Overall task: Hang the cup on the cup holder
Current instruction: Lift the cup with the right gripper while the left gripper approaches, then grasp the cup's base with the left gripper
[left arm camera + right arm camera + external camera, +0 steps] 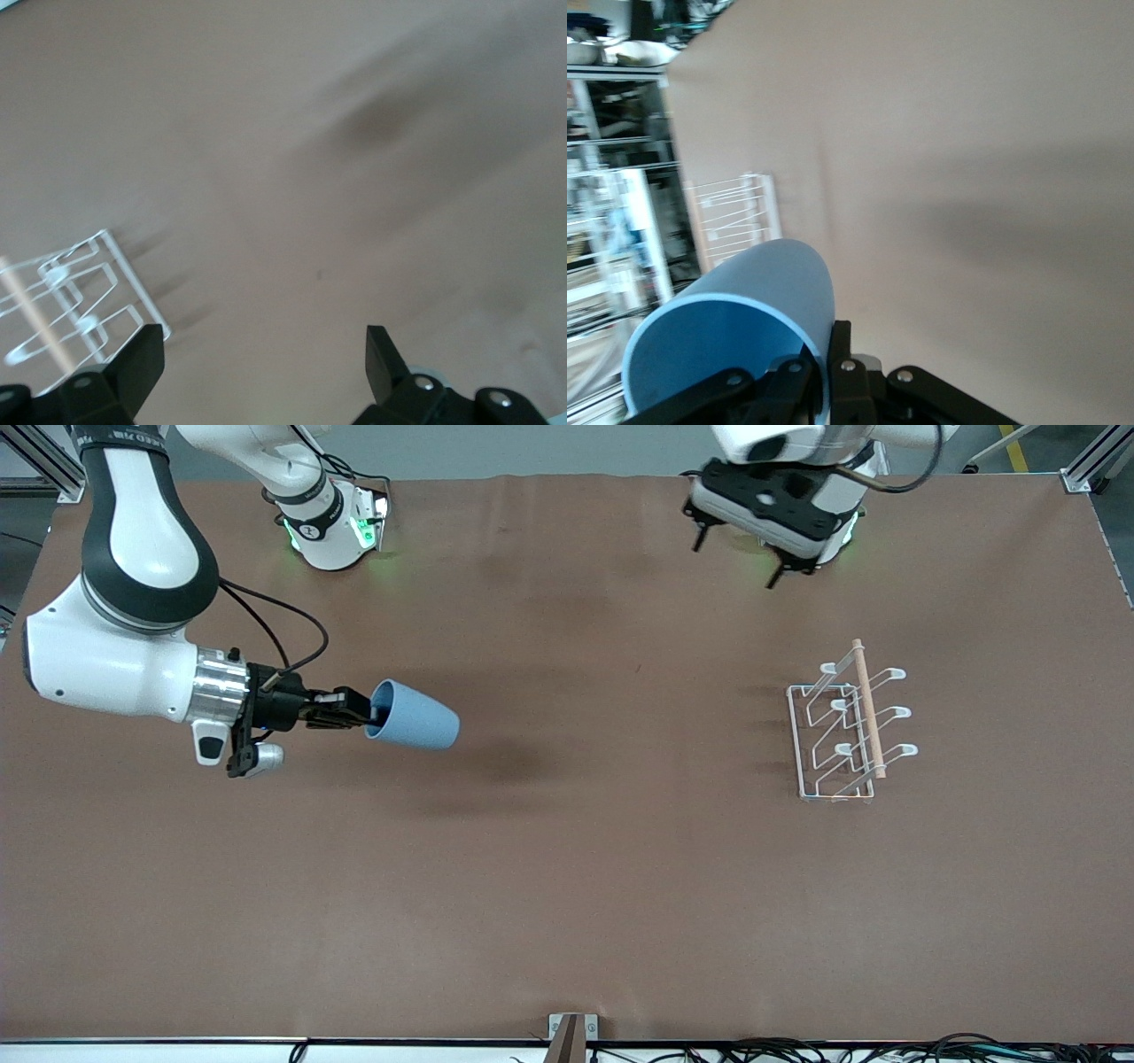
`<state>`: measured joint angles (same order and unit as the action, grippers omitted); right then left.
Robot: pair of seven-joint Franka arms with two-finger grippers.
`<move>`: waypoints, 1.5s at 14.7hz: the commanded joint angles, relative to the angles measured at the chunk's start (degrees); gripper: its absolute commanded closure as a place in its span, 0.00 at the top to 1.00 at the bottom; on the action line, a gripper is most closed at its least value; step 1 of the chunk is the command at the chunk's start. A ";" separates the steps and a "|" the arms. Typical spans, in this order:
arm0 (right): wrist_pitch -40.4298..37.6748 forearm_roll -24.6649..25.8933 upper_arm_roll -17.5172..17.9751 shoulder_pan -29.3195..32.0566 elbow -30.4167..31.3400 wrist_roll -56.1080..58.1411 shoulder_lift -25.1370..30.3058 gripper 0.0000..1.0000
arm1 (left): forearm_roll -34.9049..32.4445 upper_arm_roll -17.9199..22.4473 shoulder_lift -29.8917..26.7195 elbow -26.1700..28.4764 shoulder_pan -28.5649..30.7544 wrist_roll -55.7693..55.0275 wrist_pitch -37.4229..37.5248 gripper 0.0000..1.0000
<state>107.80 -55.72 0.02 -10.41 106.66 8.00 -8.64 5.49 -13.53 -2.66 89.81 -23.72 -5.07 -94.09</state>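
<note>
The light-blue cup hangs on its side in the air, its mouth turned toward my right gripper, which is shut on the rim. In the right wrist view one finger sits inside the cup and the other outside its wall. The cup holder, a white wire rack with a wooden rod on top, stands toward the left arm's end of the table; it shows in the left wrist view and, farther off, as the rack in the right wrist view. My left gripper moves open near its base, with nothing between its fingers.
Brown cloth covers the table. The two arm bases stand along the table edge farthest from the front camera. A small bracket and cables lie at the nearest edge.
</note>
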 commanded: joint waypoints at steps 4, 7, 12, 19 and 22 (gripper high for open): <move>-9.61 -8.00 -0.46 -0.84 0.48 1.05 1.08 0.01 | 1.72 -0.62 5.20 -4.19 -7.30 2.17 -9.17 1.00; -14.89 -8.00 -0.55 -0.84 0.39 1.49 1.70 0.01 | 1.45 -0.53 9.59 -9.46 -10.81 3.49 -9.44 1.00; -19.80 -9.13 -0.55 -0.84 -0.57 1.41 2.58 0.00 | 1.37 -0.71 12.85 -10.44 -13.19 9.03 -15.24 1.00; -22.99 -12.66 -0.55 -4.35 -2.85 1.67 1.96 0.01 | 1.37 -1.06 15.67 -10.53 -16.89 9.82 -20.69 1.00; -22.64 -13.01 -0.64 -5.76 -3.21 1.67 1.87 0.01 | 1.28 -1.06 16.54 -10.62 -17.59 10.08 -20.95 1.00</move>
<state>84.91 -67.19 -0.07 -15.03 103.64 9.40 -7.17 6.42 -14.67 12.51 80.98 -40.86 4.33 -114.81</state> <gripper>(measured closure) 0.956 0.000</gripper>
